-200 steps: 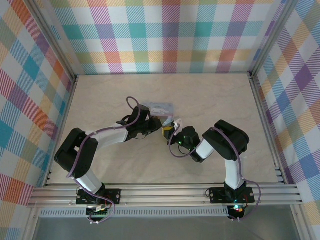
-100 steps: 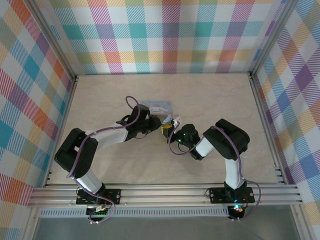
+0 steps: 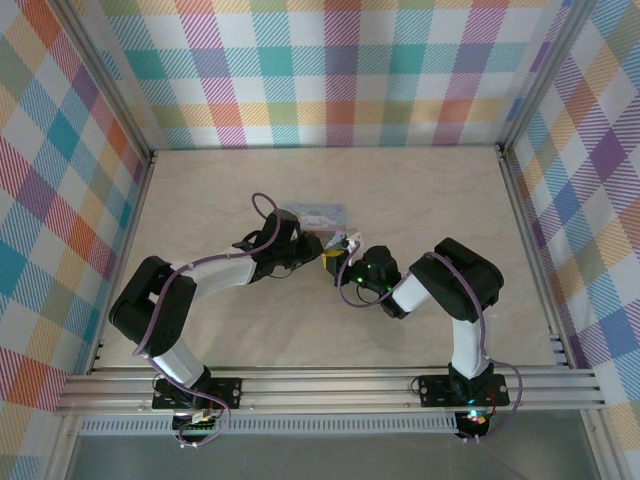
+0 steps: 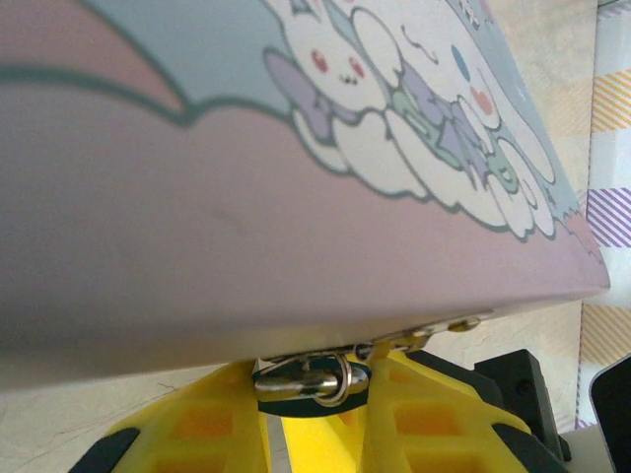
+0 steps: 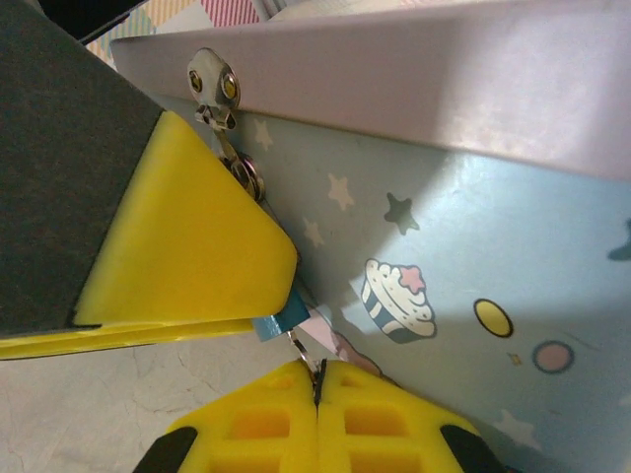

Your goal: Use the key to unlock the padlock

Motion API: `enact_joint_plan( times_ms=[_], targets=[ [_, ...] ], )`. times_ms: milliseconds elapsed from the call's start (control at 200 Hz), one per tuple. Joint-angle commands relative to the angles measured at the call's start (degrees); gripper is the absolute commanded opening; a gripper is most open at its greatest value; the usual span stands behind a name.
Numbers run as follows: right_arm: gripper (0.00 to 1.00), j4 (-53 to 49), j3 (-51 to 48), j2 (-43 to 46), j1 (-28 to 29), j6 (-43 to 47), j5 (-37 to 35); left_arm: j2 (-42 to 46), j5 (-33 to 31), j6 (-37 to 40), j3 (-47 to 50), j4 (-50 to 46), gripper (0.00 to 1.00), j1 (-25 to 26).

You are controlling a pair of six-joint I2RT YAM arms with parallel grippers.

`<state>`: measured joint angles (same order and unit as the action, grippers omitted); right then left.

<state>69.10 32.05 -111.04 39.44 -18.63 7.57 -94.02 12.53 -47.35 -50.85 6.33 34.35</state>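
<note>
The padlock (image 4: 300, 407), a small dark blue body with a silvery shackle (image 4: 308, 378), hangs from the hasp of the tin box (image 4: 296, 168). My left gripper (image 4: 315, 409) is shut on the padlock, one yellow finger on each side of it. In the right wrist view my right gripper (image 5: 317, 379) is shut on the thin silvery key (image 5: 302, 346). The key's tip meets the padlock's (image 5: 282, 318) blue body, just under the left gripper's yellow finger (image 5: 187, 246). From above, both grippers (image 3: 328, 256) (image 3: 346, 262) meet at the near side of the box.
The light blue cartoon-print tin box (image 3: 318, 213) stands mid-table, its hasp plate (image 5: 212, 79) riveted under the lid's rim. Checked walls and metal posts enclose the beige table (image 3: 440, 190) on three sides.
The right wrist has shifted and turned slightly at the padlock. The left arm and the tin box have stayed put.
</note>
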Motion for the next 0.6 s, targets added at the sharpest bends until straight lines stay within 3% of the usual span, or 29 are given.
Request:
enact_joint_plan(
  times_ms=[0, 115, 410, 595],
  targets=[
    [0.00, 4.1, 3.2, 4.0, -0.2, -0.7, -1.3, -0.2, 8.0, 0.3, 0.4, -0.3, 0.11, 2.1],
    [0.00, -1.4, 1.3, 5.9, -0.1, -0.5, -3.4, -0.7, 8.0, -0.2, 0.2, 0.6, 0.12, 2.1],
    [0.00, -1.6, -3.2, 5.4, 0.0, -2.0, -3.5, -3.0, 8.9, -1.3, 0.8, 3.4, 0.13, 2.1],
    [0.00, -2.3, -4.5, 5.1, 0.7, -3.9, -4.1, -2.6, 8.9, -1.9, 1.5, 4.1, 0.26, 2.1]
  ],
)
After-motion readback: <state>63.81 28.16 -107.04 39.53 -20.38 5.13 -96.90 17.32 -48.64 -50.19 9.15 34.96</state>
